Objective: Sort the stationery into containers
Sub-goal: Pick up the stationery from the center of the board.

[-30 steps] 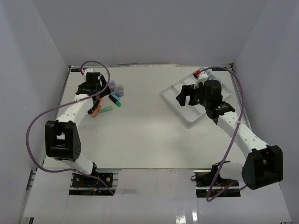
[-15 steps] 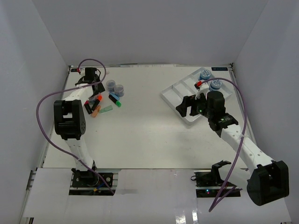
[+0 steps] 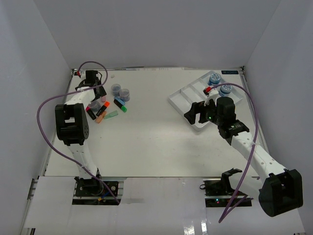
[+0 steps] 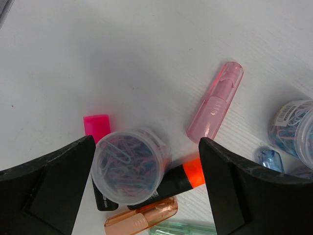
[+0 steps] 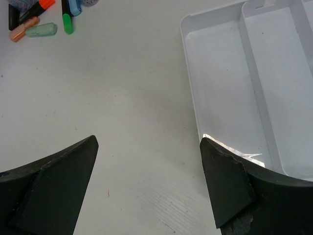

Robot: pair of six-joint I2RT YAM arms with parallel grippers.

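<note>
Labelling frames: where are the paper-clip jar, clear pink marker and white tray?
paper-clip jar (image 4: pixel 131 165): left wrist view, middle of its round face.
clear pink marker (image 4: pixel 215 108): left wrist view, mid-body.
white tray (image 5: pixel 220 88): right wrist view, bare compartment floor.

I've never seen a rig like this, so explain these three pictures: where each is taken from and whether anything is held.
These are two robot arms bolted to a white table. The wide picture looks down from above and behind; the other two come from a camera on each wrist, the dark shapes at the bottom being its jaws. The left arm hangs over short markers and a small clear jar of paper clips. The right arm is by a white divided tray, which already holds two jars. Both pairs of jaws stand open, holding nothing.
</note>
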